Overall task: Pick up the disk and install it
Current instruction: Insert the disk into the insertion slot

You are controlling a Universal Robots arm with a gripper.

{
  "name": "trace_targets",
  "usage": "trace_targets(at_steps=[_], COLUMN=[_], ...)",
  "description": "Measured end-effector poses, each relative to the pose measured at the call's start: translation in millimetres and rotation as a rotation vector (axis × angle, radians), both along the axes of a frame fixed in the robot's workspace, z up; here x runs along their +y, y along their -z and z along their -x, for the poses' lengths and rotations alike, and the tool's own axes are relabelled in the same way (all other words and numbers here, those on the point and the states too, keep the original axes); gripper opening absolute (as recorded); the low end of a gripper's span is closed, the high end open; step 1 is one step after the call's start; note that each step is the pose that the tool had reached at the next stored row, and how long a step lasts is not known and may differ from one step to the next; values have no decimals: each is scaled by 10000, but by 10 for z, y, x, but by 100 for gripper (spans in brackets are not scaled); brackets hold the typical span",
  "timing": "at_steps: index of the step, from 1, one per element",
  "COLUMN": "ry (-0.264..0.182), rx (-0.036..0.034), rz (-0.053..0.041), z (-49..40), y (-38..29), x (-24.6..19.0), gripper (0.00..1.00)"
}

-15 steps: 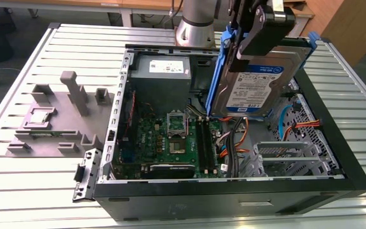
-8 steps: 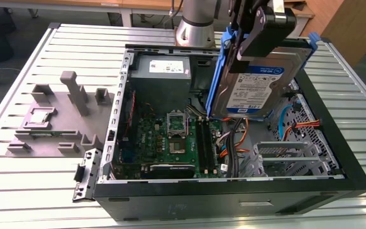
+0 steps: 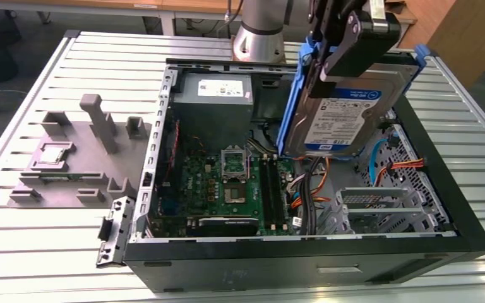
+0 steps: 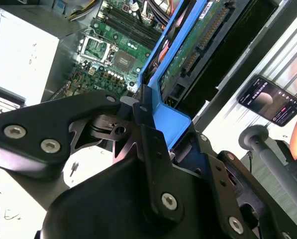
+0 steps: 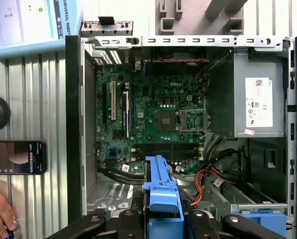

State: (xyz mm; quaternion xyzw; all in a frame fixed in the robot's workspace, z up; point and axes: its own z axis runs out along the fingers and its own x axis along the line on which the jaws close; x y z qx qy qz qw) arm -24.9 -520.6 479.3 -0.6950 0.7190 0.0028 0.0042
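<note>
The gripper (image 3: 337, 63) is clamped on the blue carrier (image 3: 292, 107) of the disk (image 3: 343, 117), which hangs tilted over the open computer case (image 3: 444, 189), toward the bench's (image 3: 40, 246) far edge. A loose hold could drop it; the orange cables (image 3: 398, 165) below could snag it.

gripper raised, closed on the disk
in the exterior view the arm (image 3: 259, 31) stands near the far edge of the table (image 3: 57, 252), wrist bent forward. the black gripper (image 3: 337, 60) points straight down, and its fingers (image 4: 150, 149) are pinched tight on the top end of the disk (image 3: 343, 120), which hangs tilted beneath them.
</note>
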Motion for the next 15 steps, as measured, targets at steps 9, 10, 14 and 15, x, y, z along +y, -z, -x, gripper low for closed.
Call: trace_targets(at_steps=[9, 10, 14, 15], ry=[1, 0, 1, 0], rx=[1, 0, 1, 0], rz=[2, 0, 1, 0], z=[-19, -24, -104, -131], y=[8, 10, 16, 17], x=[-109, -124, -151, -154], gripper=[36, 36, 36, 36])
